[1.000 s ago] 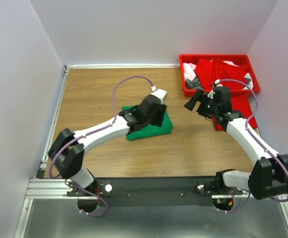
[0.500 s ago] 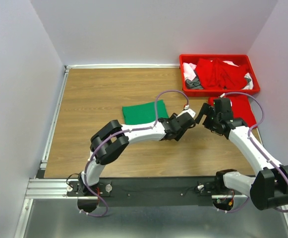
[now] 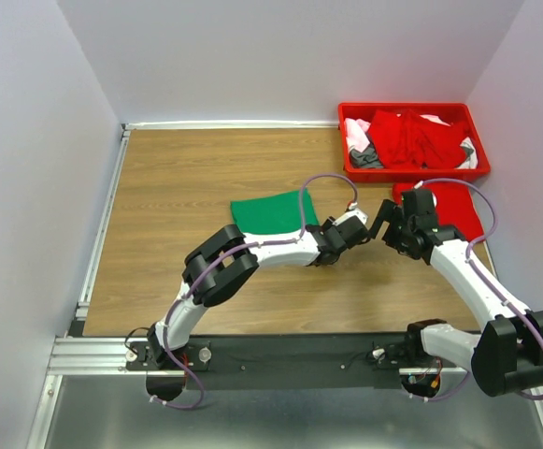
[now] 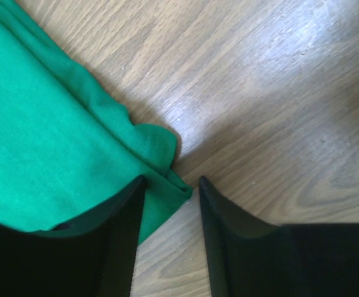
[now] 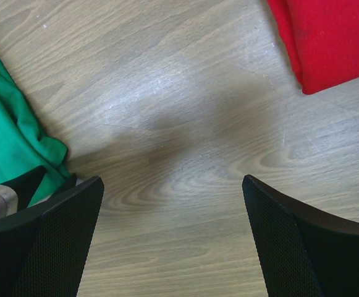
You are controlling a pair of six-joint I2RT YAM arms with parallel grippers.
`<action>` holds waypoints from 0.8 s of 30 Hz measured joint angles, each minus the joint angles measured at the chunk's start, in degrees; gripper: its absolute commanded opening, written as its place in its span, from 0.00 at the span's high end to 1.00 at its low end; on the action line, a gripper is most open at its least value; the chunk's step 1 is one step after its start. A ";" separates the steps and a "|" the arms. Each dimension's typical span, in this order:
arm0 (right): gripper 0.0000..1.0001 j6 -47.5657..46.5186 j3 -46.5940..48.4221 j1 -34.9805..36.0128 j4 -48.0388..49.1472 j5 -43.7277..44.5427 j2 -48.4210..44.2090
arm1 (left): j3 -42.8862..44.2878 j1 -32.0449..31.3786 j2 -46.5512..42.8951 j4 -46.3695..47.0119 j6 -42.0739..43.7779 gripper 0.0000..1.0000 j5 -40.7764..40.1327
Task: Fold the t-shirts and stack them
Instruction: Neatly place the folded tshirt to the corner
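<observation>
A bright green t-shirt (image 3: pixel 271 212) lies folded flat on the wooden table. My left gripper (image 3: pixel 335 238) is at its near right corner. In the left wrist view the fingers stand narrowly apart (image 4: pixel 170 180), with the green t-shirt's corner (image 4: pixel 160 167) lying in the gap between the fingertips. My right gripper (image 3: pixel 379 223) is wide open and empty (image 5: pixel 173 179) over bare wood, between the green t-shirt (image 5: pixel 9 139) and a folded red t-shirt (image 3: pixel 450 206), which also shows in the right wrist view (image 5: pixel 333 43).
A red plastic bin (image 3: pixel 348 168) at the back right holds red (image 3: pixel 411 138), white/pink (image 3: pixel 355 131) and grey (image 3: pixel 366 157) garments. The two grippers are close together. Grey walls enclose the table on three sides.
My left arm has come off the top of the green t-shirt and swung right to its near right corner. My right gripper has shifted slightly right and nearer.
</observation>
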 measured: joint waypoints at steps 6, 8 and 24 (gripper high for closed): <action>0.00 -0.09 -0.11 0.00 0.22 -1.88 0.02 | -0.66 0.02 0.31 0.48 0.55 1.00 -1.05; 0.00 -0.09 -0.11 0.00 0.59 -3.56 0.13 | -1.49 0.00 -0.13 1.18 0.31 1.00 -1.36; 0.00 18.01 -11.69 0.00 31.87 -30.88 12.63 | -12.83 0.11 -17.64 2.36 -3.30 1.00 0.66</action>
